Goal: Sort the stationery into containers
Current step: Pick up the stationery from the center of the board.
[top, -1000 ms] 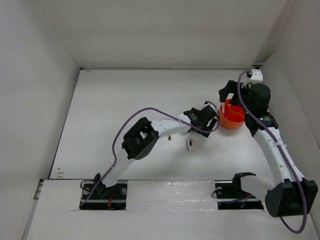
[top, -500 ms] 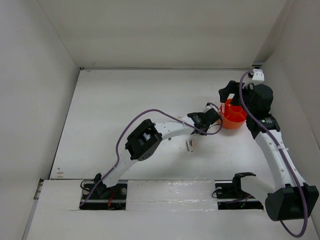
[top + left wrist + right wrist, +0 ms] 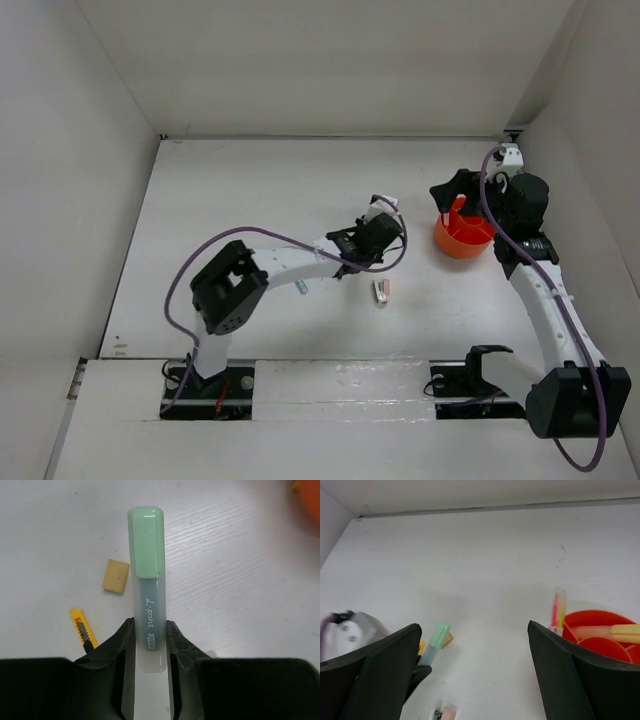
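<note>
Left gripper (image 3: 148, 630) has the marker (image 3: 145, 545): jaws narrow, clamped on the clear barrel near its tail, with the green cap pointing straight out ahead. That looks like a sensible hold. With most of the length out front, the cap end is free for the right gripper to take.

From the right wrist view the marker angles upward, so it seems clear of the table (image 3: 250, 200), though I can't be sure. Beneath and to the left on the table lie the tan eraser (image 3: 115, 576) and, nearer the fingers, the yellow-black cutter (image 3: 81, 629). Both are unsorted, as is the grey-pink piece (image 3: 381, 290), which sits on its own closer to the bases.

The tub (image 3: 592, 617) stands well apart to the right. Two thin pens (image 3: 558, 609), pink and yellow, stand upright at its rim, and a pale yellow one lies across the dividers. Which compartment each belongs to I can't tell.

Right gripper (image 3: 474, 627) hangs beside the tub with jaws wide and holding nothing. My guess is that it is moving in to take the marker from the left gripper. The marker needs to swing right and over the rim.
</note>
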